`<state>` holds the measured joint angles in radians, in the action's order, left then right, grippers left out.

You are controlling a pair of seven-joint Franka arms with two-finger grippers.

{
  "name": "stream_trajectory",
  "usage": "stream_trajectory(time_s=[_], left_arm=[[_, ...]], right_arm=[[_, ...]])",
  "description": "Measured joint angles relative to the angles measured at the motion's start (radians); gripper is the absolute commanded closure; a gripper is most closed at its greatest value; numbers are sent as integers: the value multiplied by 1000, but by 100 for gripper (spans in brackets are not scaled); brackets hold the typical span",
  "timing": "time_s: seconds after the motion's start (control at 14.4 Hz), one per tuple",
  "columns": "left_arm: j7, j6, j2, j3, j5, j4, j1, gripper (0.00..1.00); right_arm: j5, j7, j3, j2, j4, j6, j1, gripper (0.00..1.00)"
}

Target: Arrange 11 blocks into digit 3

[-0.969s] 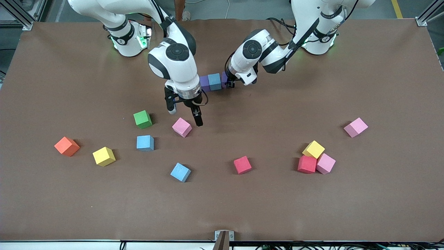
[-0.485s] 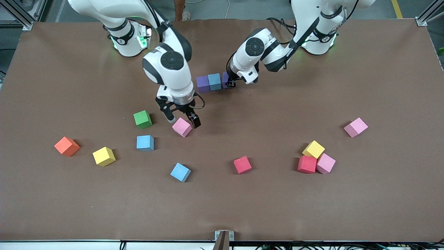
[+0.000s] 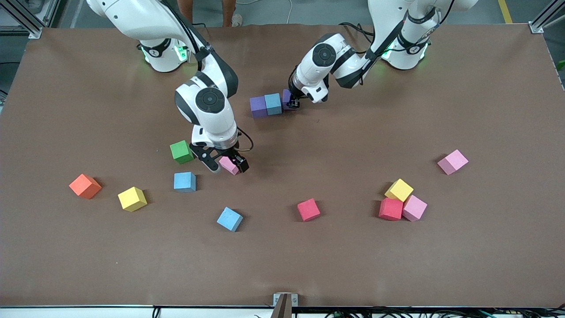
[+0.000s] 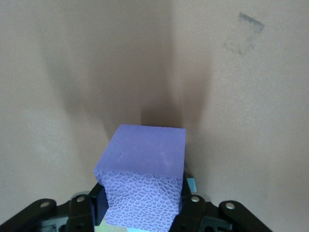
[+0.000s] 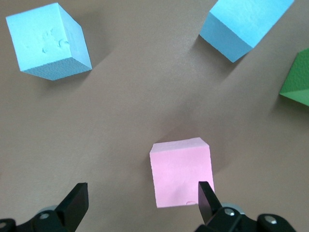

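Observation:
A short row of blocks lies near the arms' bases: a purple block (image 3: 258,106), a light blue block (image 3: 273,104) and a second purple block (image 3: 287,98) (image 4: 145,164). My left gripper (image 3: 293,104) (image 4: 142,210) is shut on that second purple block at the row's end. My right gripper (image 3: 227,166) (image 5: 142,200) is open and low over the table, its fingers still above a pink block (image 3: 228,164) (image 5: 181,171). One finger (image 5: 205,195) is above the pink block's side; the other finger (image 5: 77,202) stands well apart.
Loose blocks lie around: green (image 3: 181,151), two light blue (image 3: 184,181) (image 3: 229,219), yellow (image 3: 132,198), red (image 3: 308,209), a cluster of yellow (image 3: 399,190), red (image 3: 390,209) and pink (image 3: 414,208), and a lone pink (image 3: 452,161). An orange cube (image 3: 85,186) sits toward the right arm's end.
My right gripper has come down and shifted until its open fingers are above the pink block. The left gripper has stayed shut on the purple block, barely moving.

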<state>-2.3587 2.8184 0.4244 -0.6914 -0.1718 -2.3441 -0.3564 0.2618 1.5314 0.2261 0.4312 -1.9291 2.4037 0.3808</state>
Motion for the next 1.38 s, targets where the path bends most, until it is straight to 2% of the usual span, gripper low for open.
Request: stream_trajectory(time_s=[0.55, 0.97, 1.38], left_arm=[[-107, 52, 1, 1, 0, -16, -2, 92], [-117, 82, 14, 12, 0, -19, -21, 92], [-118, 89, 11, 88, 0, -12, -86, 92]], right_arm=[[-2, -148, 3, 63, 47, -66, -43, 0], [-83, -149, 26, 78, 51, -116, -42, 0], [-87, -186, 26, 99, 51, -116, -45, 0]])
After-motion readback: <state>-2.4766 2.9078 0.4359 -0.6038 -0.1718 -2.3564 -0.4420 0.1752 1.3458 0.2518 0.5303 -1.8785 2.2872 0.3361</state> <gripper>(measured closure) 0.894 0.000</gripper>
